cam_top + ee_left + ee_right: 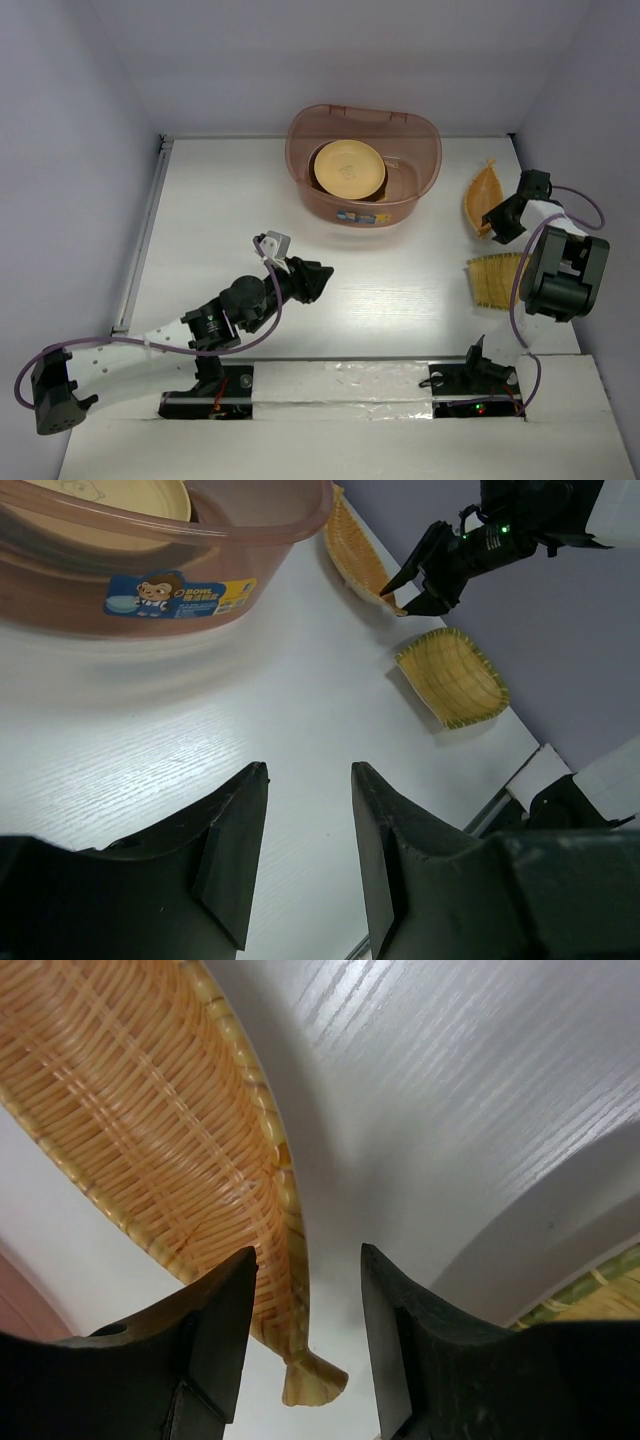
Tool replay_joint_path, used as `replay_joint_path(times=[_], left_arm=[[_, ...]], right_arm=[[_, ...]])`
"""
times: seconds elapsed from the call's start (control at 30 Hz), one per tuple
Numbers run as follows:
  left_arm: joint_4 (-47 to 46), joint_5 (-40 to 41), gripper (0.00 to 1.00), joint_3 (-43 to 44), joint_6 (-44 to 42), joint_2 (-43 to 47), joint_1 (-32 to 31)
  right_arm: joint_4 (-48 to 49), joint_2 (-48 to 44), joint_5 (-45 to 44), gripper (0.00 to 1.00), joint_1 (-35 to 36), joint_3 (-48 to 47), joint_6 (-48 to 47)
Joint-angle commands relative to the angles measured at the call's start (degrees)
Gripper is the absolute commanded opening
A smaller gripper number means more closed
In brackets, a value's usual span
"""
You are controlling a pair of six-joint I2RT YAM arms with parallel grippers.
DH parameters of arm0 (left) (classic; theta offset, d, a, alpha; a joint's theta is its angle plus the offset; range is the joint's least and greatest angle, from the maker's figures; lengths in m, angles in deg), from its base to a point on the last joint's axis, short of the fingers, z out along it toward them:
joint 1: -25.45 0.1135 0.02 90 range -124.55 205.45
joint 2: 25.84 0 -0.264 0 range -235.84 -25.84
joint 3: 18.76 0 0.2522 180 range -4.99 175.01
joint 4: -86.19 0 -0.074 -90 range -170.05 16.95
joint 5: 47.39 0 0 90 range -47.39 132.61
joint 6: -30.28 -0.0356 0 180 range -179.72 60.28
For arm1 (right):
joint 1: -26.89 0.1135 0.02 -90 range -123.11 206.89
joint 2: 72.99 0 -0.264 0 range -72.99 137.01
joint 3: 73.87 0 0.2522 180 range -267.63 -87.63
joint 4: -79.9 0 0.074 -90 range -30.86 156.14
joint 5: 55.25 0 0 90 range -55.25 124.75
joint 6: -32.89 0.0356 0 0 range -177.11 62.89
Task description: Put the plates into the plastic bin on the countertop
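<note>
The reddish-brown plastic bin (363, 160) stands at the back middle of the white countertop (230, 220), with a round yellow-orange plate (348, 168) on top inside it. The orange leaf-shaped plate (481, 197) lies at the right. My right gripper (493, 230) is open right over its near stem end (313, 1380), the rim between the fingers. The yellow woven rectangle plate (494, 279) lies nearer, partly under the right arm. My left gripper (318, 281) is open and empty above the countertop in front of the bin (150, 560).
Pale walls border the countertop on the left, back and right. A metal rail (140, 240) runs along the left edge. The right arm's body (565, 270) hangs over the woven rectangle plate's right side.
</note>
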Motion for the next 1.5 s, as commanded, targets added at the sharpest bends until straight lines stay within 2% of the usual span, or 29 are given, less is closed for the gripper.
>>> replay_joint_path(times=[0.0,0.2,0.37,0.5,0.53,0.6,0.7,0.73,0.87,0.97,1.13,1.23,1.27,1.33,1.47], left_arm=[[-1.76,0.95,0.36,-0.55,-0.42,1.08,-0.13],[-1.50,1.48,0.36,-0.46,-0.42,0.73,-0.13],[-0.88,4.02,0.35,-0.81,-0.50,1.96,-0.13],[-1.23,4.64,0.35,-1.34,-0.50,2.58,-0.13],[-1.23,4.82,0.35,-1.34,-0.50,2.67,-0.13],[-1.23,5.08,0.35,-1.43,-0.42,2.75,-0.13],[-1.32,5.35,0.35,-1.61,-0.42,2.49,-0.13],[-1.32,5.35,0.35,-1.61,-0.42,2.40,-0.13],[-1.23,6.05,0.35,-1.78,-0.33,2.75,-0.13],[-1.67,6.23,0.35,-2.22,-0.24,3.10,-0.13],[-2.11,6.66,0.35,-2.48,0.11,3.28,-0.13],[-2.20,7.54,0.35,-2.83,0.37,3.63,-0.13],[-2.46,8.07,0.35,-2.92,0.37,3.63,-0.13],[-2.46,8.60,0.35,-3.19,0.46,3.55,-0.13],[-1.50,11.14,0.35,-3.10,0.64,3.28,-0.13]], right_arm=[[-6.14,3.26,-0.37,0.52,0.04,-6.41,0.12],[-8.09,7.66,5.42,0.51,0.04,-9.68,0.38],[-9.24,8.90,5.16,0.49,0.04,-11.97,2.05],[-8.27,8.55,5.34,0.33,0.04,-11.53,2.84],[-7.31,8.03,5.42,0.22,0.04,-11.27,3.02],[-6.08,7.24,5.25,0.16,0.04,-9.87,3.72],[-2.48,4.69,4.90,0.01,0.04,-7.15,4.51],[-0.20,3.90,4.46,0.00,0.04,-6.53,4.95],[6.75,-3.82,3.76,0.00,0.04,-3.10,4.52],[12.72,-13.66,3.84,0.00,0.04,-0.38,3.73],[15.37,-26.75,10.94,0.00,2.14,-0.28,1.10],[11.09,-26.87,12.98,0.00,9.33,-4.75,-1.62],[10.02,-25.48,12.55,0.00,13.70,-6.16,-2.25],[7.74,-23.28,13.59,0.00,17.34,-10.64,-3.65],[2.91,-13.28,18.08,0.00,24.46,-18.98,-6.29]])
